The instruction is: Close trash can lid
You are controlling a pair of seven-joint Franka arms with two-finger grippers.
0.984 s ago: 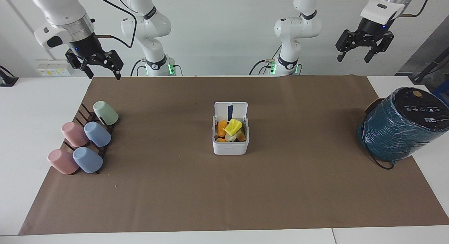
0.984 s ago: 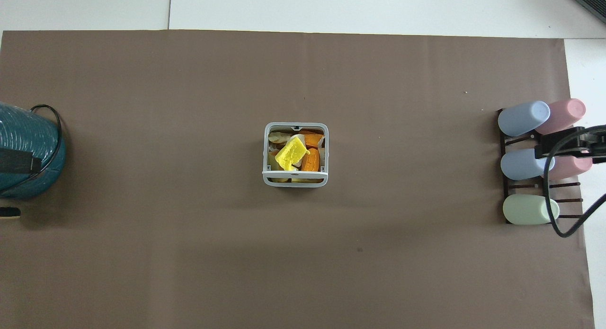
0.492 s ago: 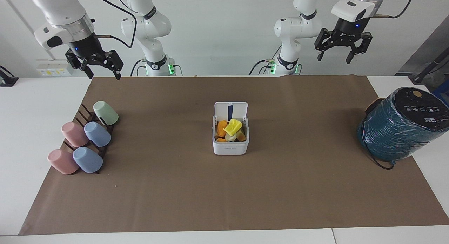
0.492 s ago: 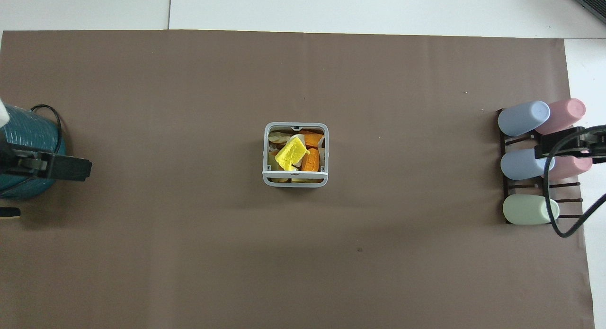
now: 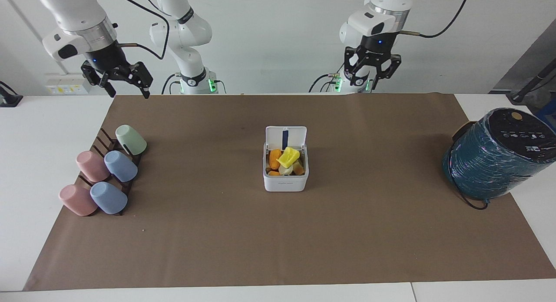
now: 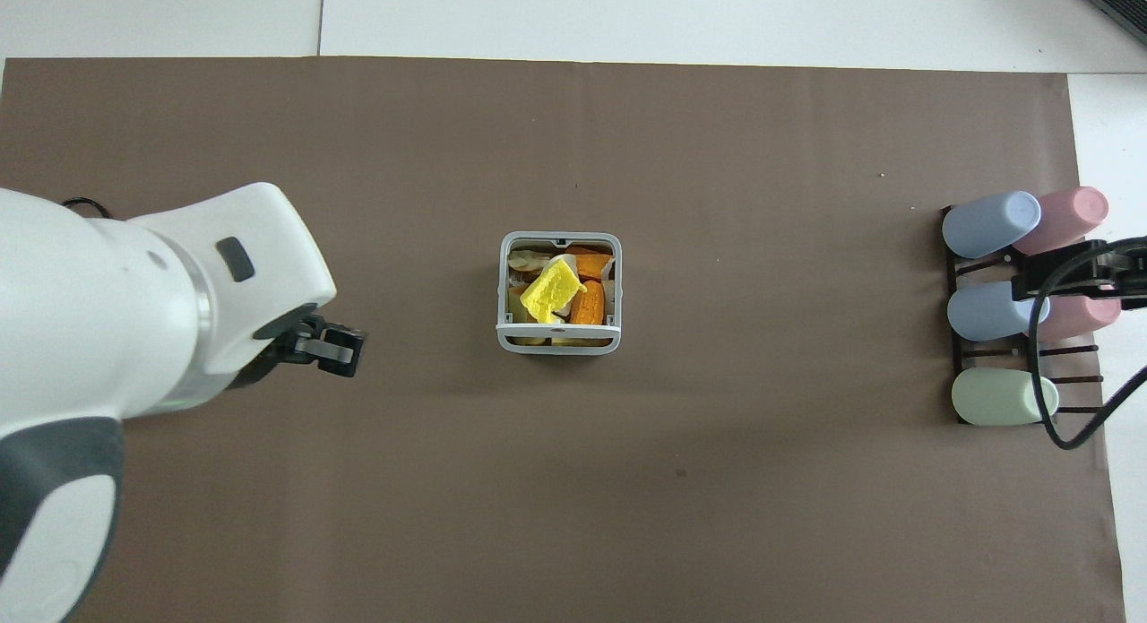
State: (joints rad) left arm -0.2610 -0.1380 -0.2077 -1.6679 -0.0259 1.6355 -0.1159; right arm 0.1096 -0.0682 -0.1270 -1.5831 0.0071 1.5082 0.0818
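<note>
The small white trash can [image 5: 286, 180] stands in the middle of the brown mat, full of yellow and orange scraps. It also shows in the overhead view [image 6: 504, 282]. Its lid [image 5: 286, 137] stands upright on the hinge at the side nearer to the robots, with the dark blue strip showing; in the overhead view the lid [image 6: 558, 337] is seen edge-on. My left gripper [image 5: 372, 74] is open and empty, up in the air over the mat [image 6: 339, 350], apart from the can, toward the left arm's end. My right gripper [image 5: 116, 79] is open and empty, waiting above the cup rack.
A large teal wrapped cylinder [image 5: 495, 158] lies at the left arm's end of the table. A dark rack with several pastel cups [image 5: 104, 176] sits at the right arm's end [image 6: 1004, 309]. The brown mat [image 5: 278, 241] covers most of the table.
My left arm has swung from above the teal cylinder toward the middle of the table, and its gripper has turned. The right arm, the can and the lid have not moved.
</note>
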